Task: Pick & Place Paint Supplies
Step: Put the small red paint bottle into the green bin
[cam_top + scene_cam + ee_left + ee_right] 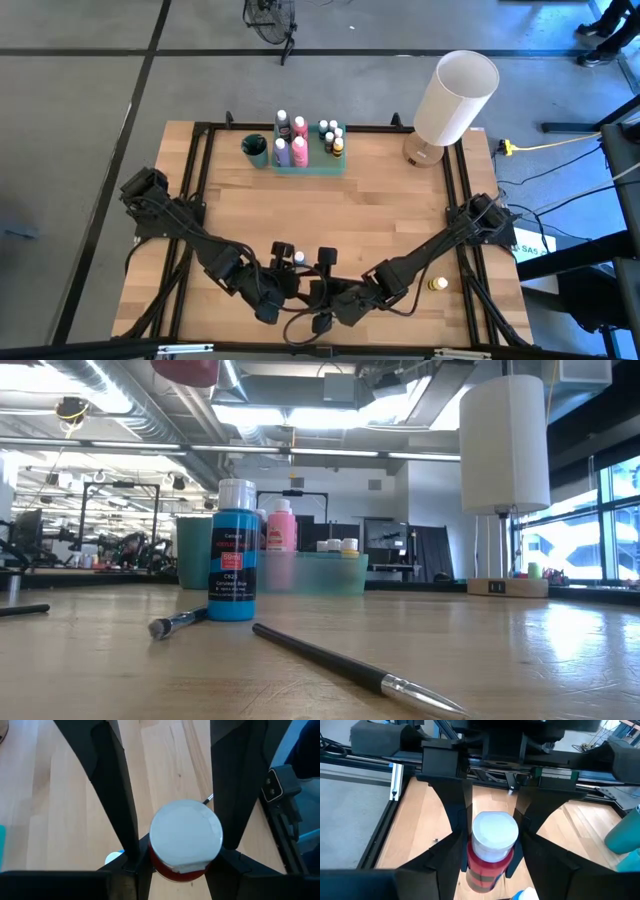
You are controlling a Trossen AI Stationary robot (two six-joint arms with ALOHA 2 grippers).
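Our left claw holds one white-capped red paint bottle, we cannot tell if the right claw grips it too, and two thin dark paintbrushes lie near.

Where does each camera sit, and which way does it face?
High view: above the table, looking straight down; left arm, right arm show.
Low view: tabletop height, looking level past blue bottle and paintbrush; no arm.
Left wrist view: on left arm, looking down at left gripper clamping red bottle.
Right wrist view: on right arm, looking past right gripper.
Shared: both wrist views show red bottle.
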